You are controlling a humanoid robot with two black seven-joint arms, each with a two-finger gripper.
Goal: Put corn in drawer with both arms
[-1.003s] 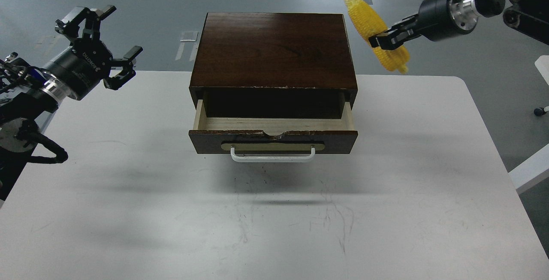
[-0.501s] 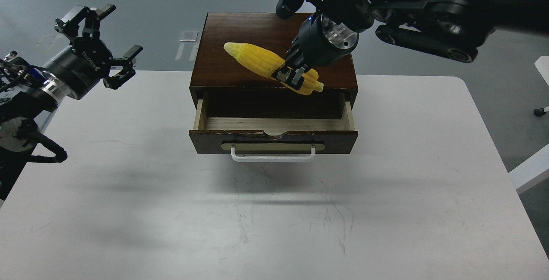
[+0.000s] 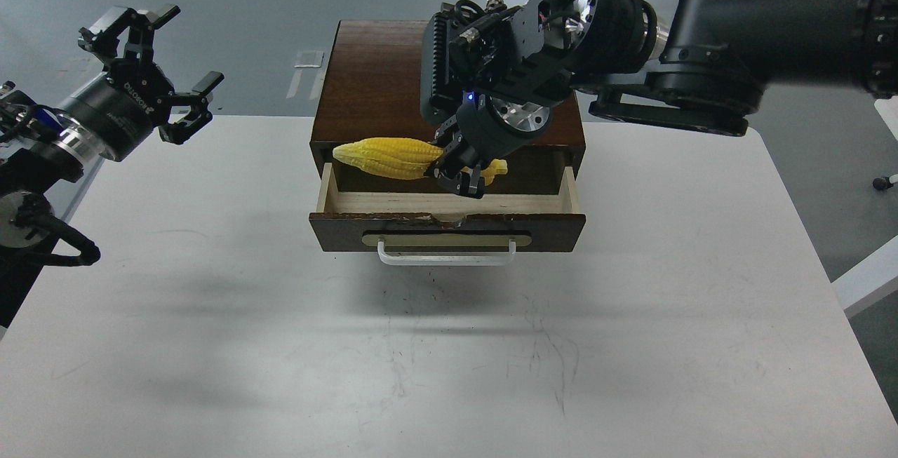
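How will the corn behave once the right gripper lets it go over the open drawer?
The corn is round and tapered, so it will probably roll a little. It sticks out sideways from the right gripper without sagging, so it looks stiff and fairly light. The drawer walls should stop any rolling.

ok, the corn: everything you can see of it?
The corn is a bright yellow cob, plastic-looking, with bumpy kernel rows, tapering to its left tip. It lies roughly level, above the open drawer at the box's front edge. The right end effector is shut on it near its right end, hiding part. Nothing else visibly touches it.
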